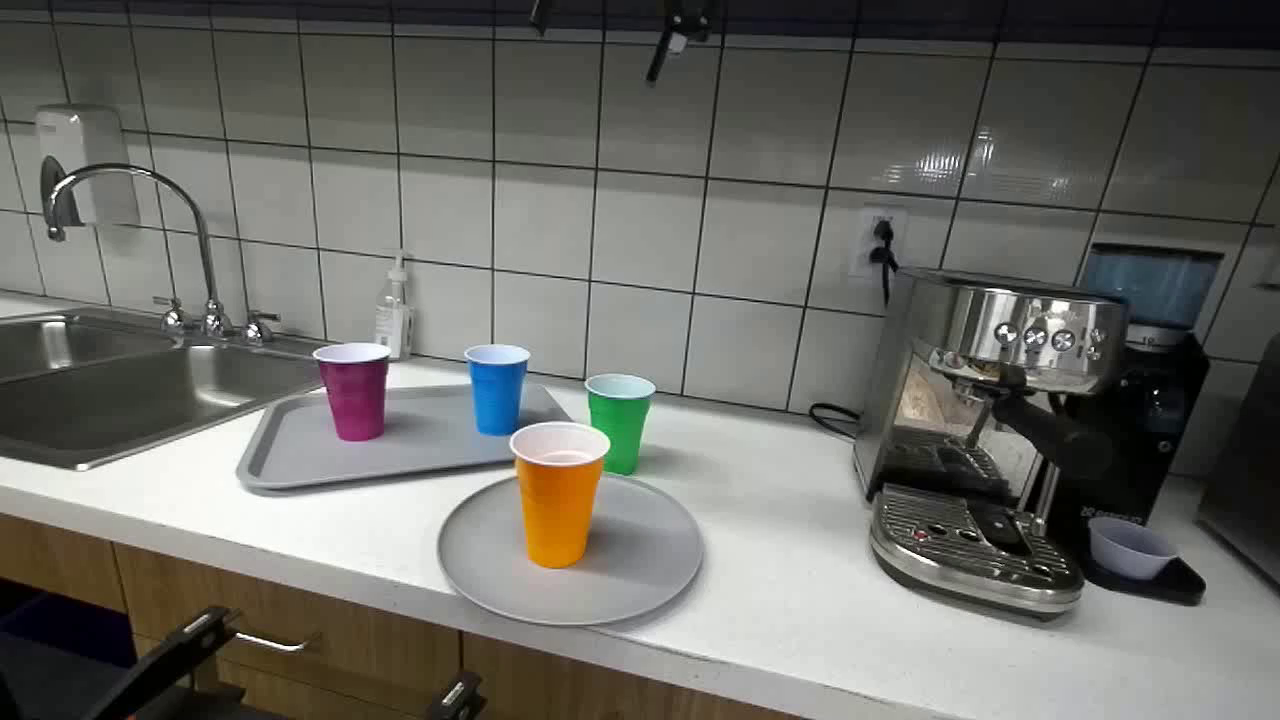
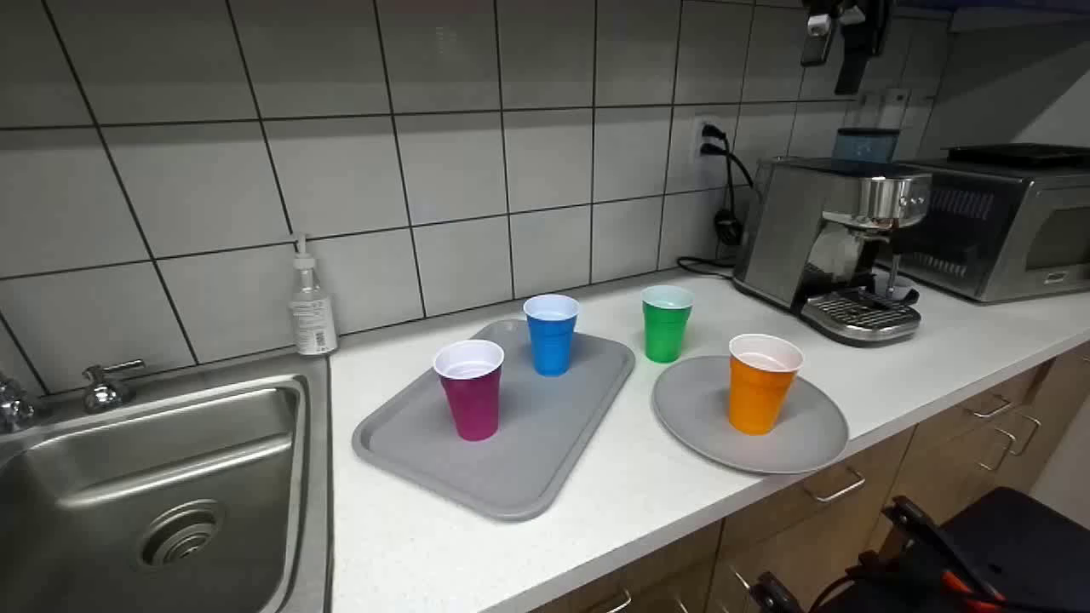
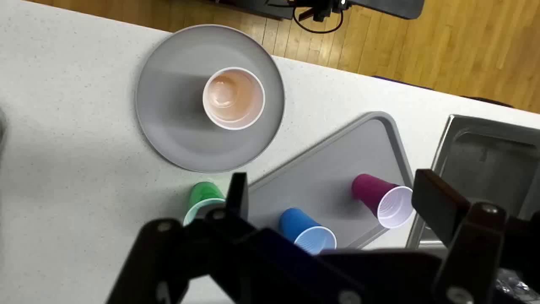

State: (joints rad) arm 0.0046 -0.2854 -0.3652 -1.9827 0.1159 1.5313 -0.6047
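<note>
Altogether 4 cups stand upright: 1 purple cup point(image 1: 355, 402) to the left and 1 blue cup point(image 1: 498, 397) right of it, both on 1 gray tray point(image 1: 425, 428); 1 green cup point(image 1: 618, 430) on the countertop point(image 1: 780, 600) itself, just beyond 1 round gray plate point(image 1: 640, 575); and 1 orange cup point(image 1: 558, 515) on that plate, closest to the countertop's near edge. Well above them hangs 1 gripper point(image 3: 332, 185), its 2 fingers point(image 3: 438, 202) spread wide apart. The countertop, white with fine specks, also carries 1 soap bottle point(image 1: 393, 320) on the far side, 1 coffee machine point(image 1: 1010, 320) to the right and 1 microwave point(image 2: 966, 228) farther right. To the left lies 1 steel sink point(image 1: 170, 400) with 2 basins and 1 curved faucet point(image 1: 207, 260). A pale tiled wall point(image 1: 545, 220) rises on the far side, wooden drawers point(image 1: 380, 640) front the near side, and a wooden floor point(image 3: 472, 38) shows past the countertop in the wrist view.
</note>
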